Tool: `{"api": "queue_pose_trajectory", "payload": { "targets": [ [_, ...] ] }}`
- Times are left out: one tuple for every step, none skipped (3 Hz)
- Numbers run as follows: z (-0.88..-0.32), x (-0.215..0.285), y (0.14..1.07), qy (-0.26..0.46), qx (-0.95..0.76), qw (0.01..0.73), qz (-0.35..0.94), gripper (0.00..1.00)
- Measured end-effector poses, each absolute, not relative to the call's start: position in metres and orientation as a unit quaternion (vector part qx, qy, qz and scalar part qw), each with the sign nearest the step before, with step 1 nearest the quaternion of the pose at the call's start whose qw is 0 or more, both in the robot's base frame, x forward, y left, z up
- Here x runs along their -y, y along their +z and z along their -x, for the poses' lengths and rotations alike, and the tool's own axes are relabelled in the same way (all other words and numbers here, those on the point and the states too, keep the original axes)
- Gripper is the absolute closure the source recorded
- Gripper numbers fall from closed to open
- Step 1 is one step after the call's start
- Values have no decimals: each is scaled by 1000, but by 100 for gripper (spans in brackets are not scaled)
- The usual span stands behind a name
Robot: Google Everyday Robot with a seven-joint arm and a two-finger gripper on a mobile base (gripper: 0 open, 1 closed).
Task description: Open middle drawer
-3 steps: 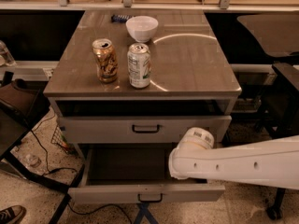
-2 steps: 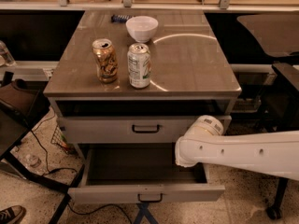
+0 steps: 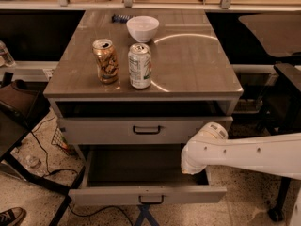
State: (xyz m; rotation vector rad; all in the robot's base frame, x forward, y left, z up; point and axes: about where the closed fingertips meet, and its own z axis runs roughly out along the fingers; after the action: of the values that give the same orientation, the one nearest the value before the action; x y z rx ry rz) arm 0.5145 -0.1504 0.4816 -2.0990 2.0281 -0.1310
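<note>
Speckled floor [image 3: 28, 192] lies under a grey cabinet in a dim room. Black cords [image 3: 40, 145] run over the floor on the left, and a shoe [image 3: 10, 215] shows in the bottom left corner.

On the brown tabletop [image 3: 197, 65] two cans stand upright, side by side and close together. One is a gold can [image 3: 106, 60] on the left. The other is a white and green can [image 3: 140, 66] on the right. Behind them sits a white bowl [image 3: 142, 28], and a small blue thing [image 3: 120, 18] lies just to the left of the bowl.

Under the tabletop is a dark open gap. Below the gap is a shut drawer [image 3: 103, 132] with a wide black handle. Below that is the middle drawer [image 3: 108, 195]. It is pulled out far toward the camera, so its plain grey inside shows. Its small black handle [image 3: 151, 200] is in the middle of its front.

A big white arm [image 3: 254, 154] comes in from the right and bends down at the right side of the open drawer. The claw [image 3: 192, 167] is at the low end of the arm, over the right side of the drawer's inside. The claw is closed, but I cannot tell if it holds anything.
</note>
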Motion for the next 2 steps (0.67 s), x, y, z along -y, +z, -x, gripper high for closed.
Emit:
{"api": "queue_pose_trajectory", "payload": {
  "targets": [
    [-516,152,470,-37,-694,104,712,100],
    [-522,159,434,-9,-707,101,700,100]
  ]
}}
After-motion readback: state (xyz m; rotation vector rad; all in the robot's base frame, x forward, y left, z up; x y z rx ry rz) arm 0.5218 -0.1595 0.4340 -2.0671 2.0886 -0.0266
